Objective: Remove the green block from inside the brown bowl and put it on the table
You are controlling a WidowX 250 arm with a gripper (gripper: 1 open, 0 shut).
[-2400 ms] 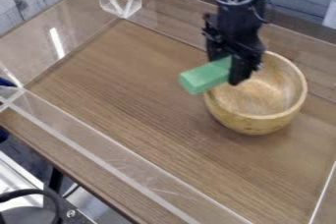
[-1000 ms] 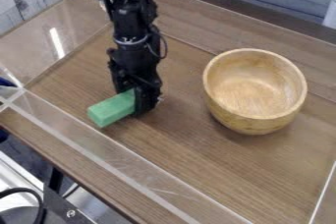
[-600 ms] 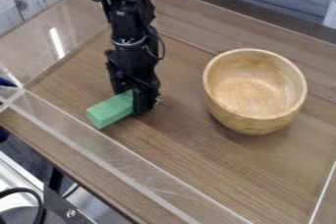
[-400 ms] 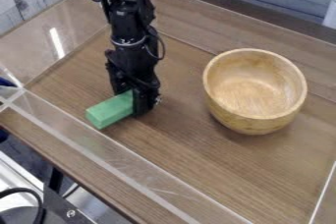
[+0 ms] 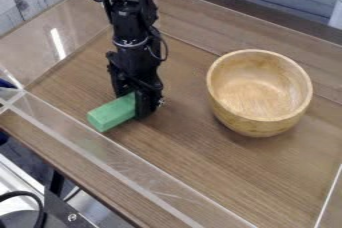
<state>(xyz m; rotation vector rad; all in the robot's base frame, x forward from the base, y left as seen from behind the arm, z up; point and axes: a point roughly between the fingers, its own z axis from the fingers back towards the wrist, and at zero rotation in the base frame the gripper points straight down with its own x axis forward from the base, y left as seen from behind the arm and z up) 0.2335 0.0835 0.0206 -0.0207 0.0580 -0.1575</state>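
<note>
Camera: clear acrylic walls (image 5: 94, 152) around table (image 5: 201, 162)

The table (image 5: 201, 157) is wood-grain. The block (image 5: 112, 114) lies near its left edge. The bowl (image 5: 259, 93) sits toward its right edge.

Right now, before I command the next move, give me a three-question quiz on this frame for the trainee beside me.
1. True or false: the green block lies inside the brown bowl.
2. What stands at the block's right end? A) the gripper B) the bowl C) an acrylic wall
3. What does the block rest on?

Key: 1 false, the bowl is empty. 2 A. 3 the table.
</note>
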